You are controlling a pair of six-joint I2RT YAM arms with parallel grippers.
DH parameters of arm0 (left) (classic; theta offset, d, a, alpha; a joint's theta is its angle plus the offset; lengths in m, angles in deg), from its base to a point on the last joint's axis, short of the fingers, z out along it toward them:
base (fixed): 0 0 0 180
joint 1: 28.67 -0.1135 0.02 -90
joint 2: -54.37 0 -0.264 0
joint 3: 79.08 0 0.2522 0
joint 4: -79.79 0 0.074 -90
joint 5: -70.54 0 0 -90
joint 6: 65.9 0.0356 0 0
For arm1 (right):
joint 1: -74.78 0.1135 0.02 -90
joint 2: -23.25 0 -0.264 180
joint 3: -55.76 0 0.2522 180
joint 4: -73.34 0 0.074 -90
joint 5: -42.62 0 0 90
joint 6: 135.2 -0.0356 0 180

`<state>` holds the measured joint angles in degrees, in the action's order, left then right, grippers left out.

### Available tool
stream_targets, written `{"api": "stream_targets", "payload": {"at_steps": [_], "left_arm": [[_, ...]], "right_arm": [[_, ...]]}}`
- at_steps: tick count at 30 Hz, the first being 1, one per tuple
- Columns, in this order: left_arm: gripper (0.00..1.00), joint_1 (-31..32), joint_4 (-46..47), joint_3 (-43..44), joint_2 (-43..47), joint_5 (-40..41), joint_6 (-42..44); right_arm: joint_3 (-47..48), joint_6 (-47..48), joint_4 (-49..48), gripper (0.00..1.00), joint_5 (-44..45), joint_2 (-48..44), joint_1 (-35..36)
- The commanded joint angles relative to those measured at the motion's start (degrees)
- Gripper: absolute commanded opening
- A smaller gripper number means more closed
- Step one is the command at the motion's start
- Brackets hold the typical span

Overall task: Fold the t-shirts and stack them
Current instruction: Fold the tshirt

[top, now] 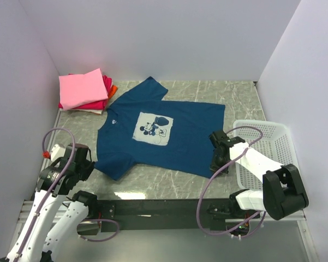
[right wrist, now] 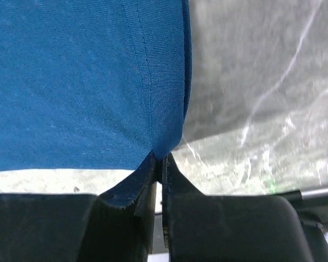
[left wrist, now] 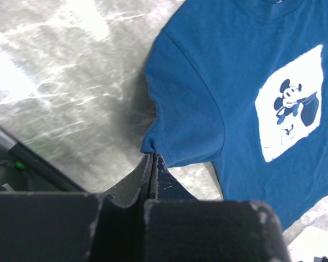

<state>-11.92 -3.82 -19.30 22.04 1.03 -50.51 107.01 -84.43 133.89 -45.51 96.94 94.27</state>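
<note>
Clamped shut, the left jaws pinch a sleeve corner of the dark blue t-shirt [top: 196, 136], which lies spread print-up on the marble tabletop [top: 218, 90]. The right jaws are closed on its hem corner, beside the white mesh basket [top: 262, 123]. A pink-topped stack of folded shirts [top: 83, 89] sits in the far left corner.

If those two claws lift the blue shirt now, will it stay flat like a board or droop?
Probably droop: the blue t-shirt is thin cloth, puckered where the left gripper pinches its sleeve. Held only there and at the hem corner in the right gripper, its middle would likely sag. It looks light, so both pinches should hold.
</note>
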Motion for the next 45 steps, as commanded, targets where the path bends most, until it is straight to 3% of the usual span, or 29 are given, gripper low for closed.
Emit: {"api": "stream_targets", "payload": {"at_steps": [1, 9, 18, 31, 45], "left_arm": [[0.0, 0.12, -4.42, 2.67, 1.83, 1.66, -0.45], [0.0, 0.12, 5.75, 2.58, -0.18, -2.99, 10.25], [0.0, 0.12, 21.05, 7.33, -13.09, -5.98, 21.08], [0.0, 0.12, 35.64, 16.81, -31.62, -8.8, 27.76], [0.0, 0.12, 41.45, 30.09, -47.2, -6.69, 32.07]], "right_arm": [[0.39, -1.03, 5.15, 0.0, 0.07, -2.76, 1.25], [0.56, -1.82, 8.59, 0.0, 0.15, -7.77, 1.61], [4.42, -1.3, 6.04, 0.0, -1.69, -1.98, 1.61], [14.53, 3.44, 6.48, 0.0, -1.69, 5.67, -3.57], [24.64, 7.49, 7.53, 0.0, -2.92, 13.05, -11.22]]}}
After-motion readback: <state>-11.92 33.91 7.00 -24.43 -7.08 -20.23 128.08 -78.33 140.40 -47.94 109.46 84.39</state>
